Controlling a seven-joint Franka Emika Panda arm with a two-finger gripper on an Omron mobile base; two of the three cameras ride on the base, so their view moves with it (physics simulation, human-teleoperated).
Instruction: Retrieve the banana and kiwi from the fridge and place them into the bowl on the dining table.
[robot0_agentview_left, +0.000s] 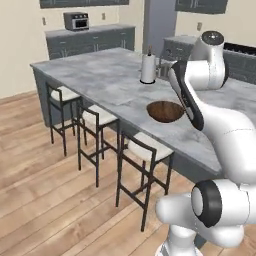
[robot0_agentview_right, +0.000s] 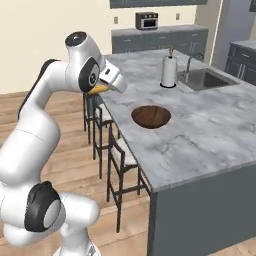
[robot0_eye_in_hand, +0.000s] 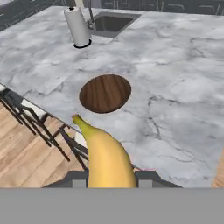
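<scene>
Step in hand: carrying the banana (robot0_eye_in_hand: 107, 159) to the bowl (robot0_eye_in_hand: 105, 92); kiwi not handled yet by the look of it, nothing sits in the bowl. Left to right in the hand view: stools (robot0_eye_in_hand: 30, 120) along the left edge of the dining table (robot0_eye_in_hand: 175, 87), paper towel roll (robot0_eye_in_hand: 77, 27) far left on the top, sink (robot0_eye_in_hand: 109, 22) just right of it at the far side, bowl mid-table near the stool-side edge, bare marble to the right. Gripper (robot0_eye_in_hand: 109, 177) is clamped on the banana, which pokes out toward the bowl, its tip short of the rim and showing just inside the table edge. In the right base view the hand hangs left of the table, above the stools. Next move, my guess: reach forward and right until the banana is over the bowl's middle, lower, let go. Watch the near rim; a release too soon drops it on the marble or off the edge.
</scene>
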